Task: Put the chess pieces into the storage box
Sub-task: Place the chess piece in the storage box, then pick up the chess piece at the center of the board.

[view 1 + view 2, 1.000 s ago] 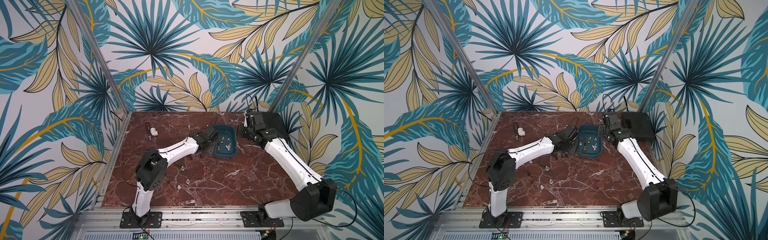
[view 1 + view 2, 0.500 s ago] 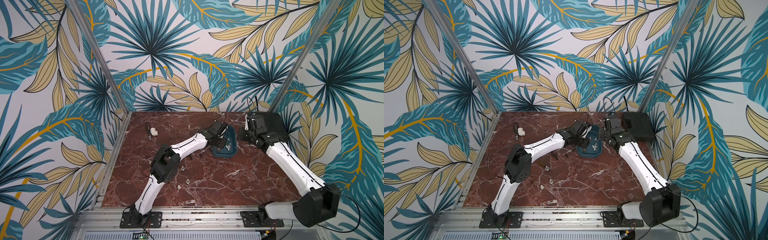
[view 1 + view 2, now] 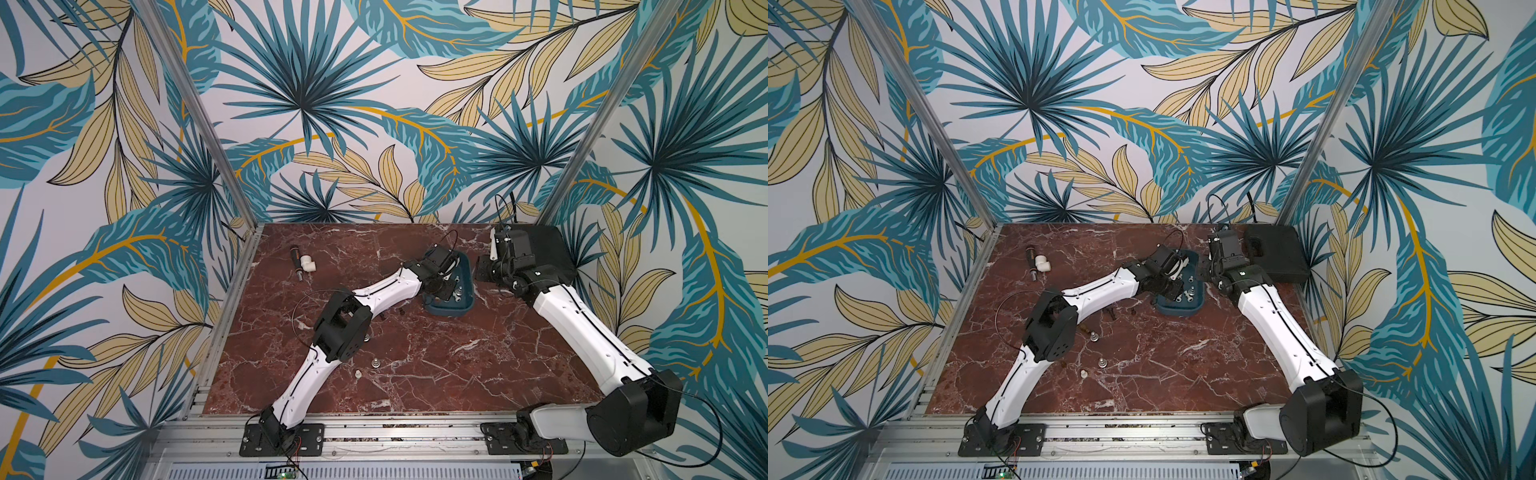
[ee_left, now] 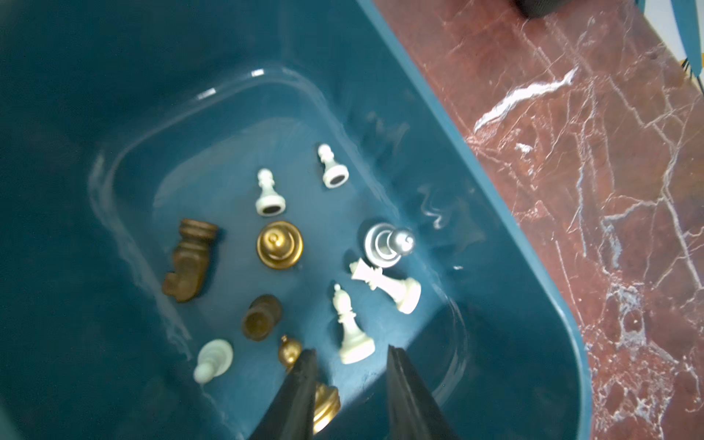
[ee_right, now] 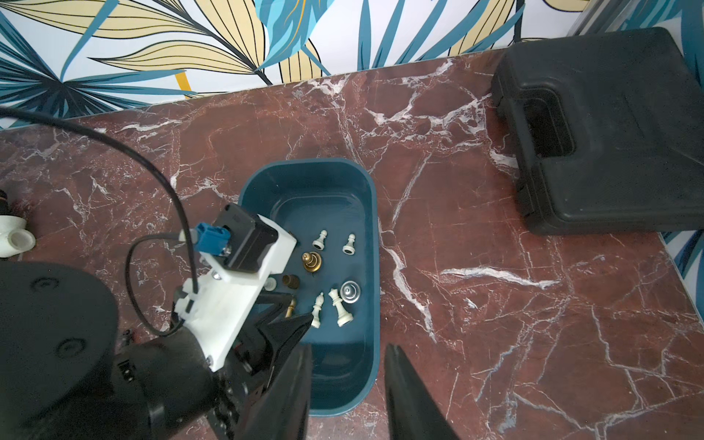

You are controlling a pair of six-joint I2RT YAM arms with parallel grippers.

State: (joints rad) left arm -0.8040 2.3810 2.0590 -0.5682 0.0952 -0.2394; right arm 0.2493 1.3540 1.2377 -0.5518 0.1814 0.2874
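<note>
While my left claw hangs released and empty over the box, a gold piece lying inside beside it, the loose pieces sit on the table, nearer my left arm.

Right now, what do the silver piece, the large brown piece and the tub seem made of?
Silver piece: probably metal or metallised plastic, mirror-bright glints.
Large brown piece: looks like wood, matt, turned rings.
Tub: likely plastic, glossy, smooth teal walls with highlights.
</note>
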